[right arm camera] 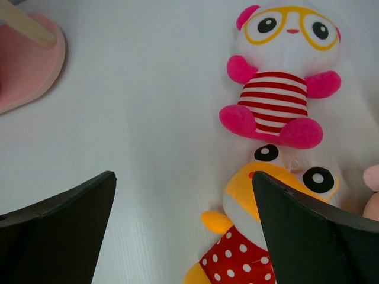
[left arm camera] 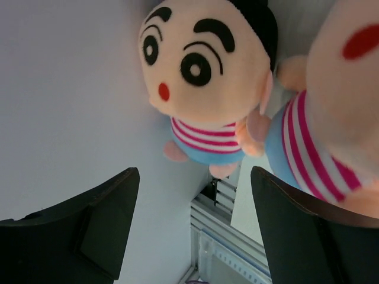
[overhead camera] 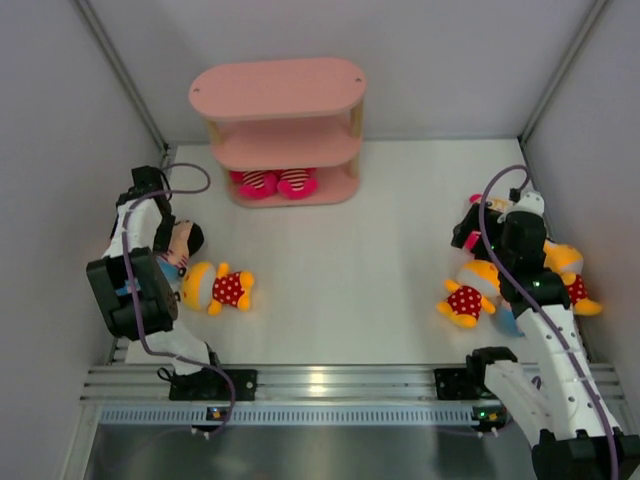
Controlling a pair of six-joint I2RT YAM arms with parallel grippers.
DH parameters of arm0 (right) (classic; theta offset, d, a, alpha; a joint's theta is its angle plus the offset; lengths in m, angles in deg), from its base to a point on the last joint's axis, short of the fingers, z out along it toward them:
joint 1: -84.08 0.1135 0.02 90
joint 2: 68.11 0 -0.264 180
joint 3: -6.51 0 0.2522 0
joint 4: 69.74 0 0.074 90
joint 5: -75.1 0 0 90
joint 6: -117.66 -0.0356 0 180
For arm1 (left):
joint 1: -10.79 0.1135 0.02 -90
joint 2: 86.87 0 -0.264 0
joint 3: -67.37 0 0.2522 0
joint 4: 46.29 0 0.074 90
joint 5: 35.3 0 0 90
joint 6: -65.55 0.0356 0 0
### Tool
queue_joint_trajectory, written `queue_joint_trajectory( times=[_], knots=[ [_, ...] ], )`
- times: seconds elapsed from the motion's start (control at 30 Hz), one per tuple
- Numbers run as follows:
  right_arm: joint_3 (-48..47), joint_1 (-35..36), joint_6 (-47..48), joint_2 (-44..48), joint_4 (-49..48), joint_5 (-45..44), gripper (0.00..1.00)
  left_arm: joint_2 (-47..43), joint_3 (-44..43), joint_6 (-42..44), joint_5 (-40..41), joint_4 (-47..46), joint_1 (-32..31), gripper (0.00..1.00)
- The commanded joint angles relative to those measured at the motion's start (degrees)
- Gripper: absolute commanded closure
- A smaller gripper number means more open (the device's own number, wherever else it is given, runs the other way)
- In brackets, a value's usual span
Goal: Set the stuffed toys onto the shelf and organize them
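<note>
Shelf: the shelf (overhead camera: 277, 88) is standing against the far wall. Its bottom board is already carrying two striped toys (overhead camera: 275, 183) side by side, and no toy is showing on the upper boards. I judge that most of the work is not yet done.
Left gripper: the left gripper (left arm camera: 194, 177) is spread wide and is gripping nothing. It is facing the peach-headed toy (left arm camera: 201, 71), probably so that the jaws can come on both sides of it.
Peach-headed toy: it is lying to the front-left of the shelf, near the side wall. A second peach toy (left arm camera: 337, 124) is pressing against its arm, which is making a clean single grip harder.
Polka-dot toy: the polka-dot toy (overhead camera: 222, 288) is lying further front-left of the shelf, apart from the jaws.
Right gripper: the right gripper (right arm camera: 183, 177) is fully spread and holding nothing, over the heap to the front-right of the shelf.
Glasses toy: the glasses toy (right arm camera: 284, 77) is lying face up, its feet just beside the head of a yellow toy (right arm camera: 260, 236).
Risk: both jaws are aiming at crowded toys, so a neighbour may be getting dragged along.
</note>
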Motion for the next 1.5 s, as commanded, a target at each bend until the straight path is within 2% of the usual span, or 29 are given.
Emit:
queue_joint_trajectory(
  times=[0.0, 0.2, 0.37, 0.47, 0.5, 0.53, 0.57, 0.77, 0.83, 0.9, 1.0, 1.03, 1.13, 1.17, 1.23, 1.27, 1.37, 1.47],
  knots=[
    [-3.80, 0.45, 0.54, 1.49, -0.63, -0.06, 0.01, 6.82, -3.18, -1.06, 0.73, -1.58, 3.58, 0.18],
    [-2.05, 0.45, 0.54, 3.60, -3.17, -1.38, 0.01, 13.08, -4.32, -0.27, -5.07, -1.58, 10.70, 0.16],
    [-2.83, 0.45, -0.51, 1.85, -3.79, -0.33, 0.01, 17.03, -1.78, 0.00, -10.25, -1.67, 13.17, 0.19],
    [-3.19, 0.45, -0.69, 1.15, -3.88, 0.55, 0.00, 19.75, -1.25, -0.61, -11.31, -1.67, 14.22, 0.45],
    [-3.27, 0.45, -0.69, 1.14, -3.79, 0.64, 0.01, 20.20, -1.34, -0.79, -11.66, -1.67, 14.49, 0.67],
    [-3.36, 0.45, -0.60, 0.97, -3.62, 0.64, 0.01, 20.12, -1.42, -1.05, -11.93, -1.76, 14.66, 0.82],
    [-3.54, 0.45, -0.60, 1.23, -3.44, 0.64, 0.01, 19.42, -1.42, -1.84, -12.45, -1.76, 15.01, 1.00],
    [-3.45, 0.54, 0.36, 3.16, -5.19, 2.74, 0.01, 8.80, -3.00, -3.69, -17.72, -1.50, 15.28, 1.00],
    [-3.10, 0.54, 1.50, 3.86, -7.12, 8.43, 0.01, 2.93, -4.14, -4.83, -22.28, -0.71, 15.28, 1.00],
    [-2.14, 0.71, 2.21, 4.74, -11.86, 15.01, 0.06, -0.35, -6.69, -5.36, -27.11, 2.54, 15.11, 1.00],
    [-1.87, 2.99, 3.00, 4.57, -17.75, 18.38, 0.13, -4.83, -11.70, -6.15, -35.38, 8.51, 13.62, 1.00],
    [-2.48, 4.31, 4.48, 3.61, -19.07, 18.48, 0.14, -7.02, -12.75, -6.24, -41.14, 9.66, 12.22, 1.00],
    [-5.11, 13.26, 9.21, -0.50, -23.73, 14.89, 0.16, -12.46, -14.61, -7.47, -52.06, 12.04, 9.84, 1.00],
    [-5.82, 20.16, 10.98, -1.92, -25.31, 13.22, 0.17, -13.80, -14.69, -8.17, -58.36, 12.39, 9.05, 1.00],
    [-7.66, 27.84, 17.02, -7.52, -30.30, 9.52, 0.16, -16.95, -14.61, -10.53, -62.97, 12.39, 6.16, 1.00],
    [-8.37, 34.57, 18.98, -9.73, -31.73, 9.34, 0.15, -17.93, -14.43, -11.33, -67.34, 12.31, 5.10, 1.00],
    [-11.44, 44.97, 25.58, -18.35, -38.66, 10.30, 0.10, -19.96, -14.08, -14.32, -72.30, 12.30, 0.96, 1.00],
    [-14.17, 50.28, 27.78, -26.00, -47.45, 14.42, 0.07, -20.93, -12.94, -15.82, -73.45, 12.39, -2.91, 1.00]
  ],
)
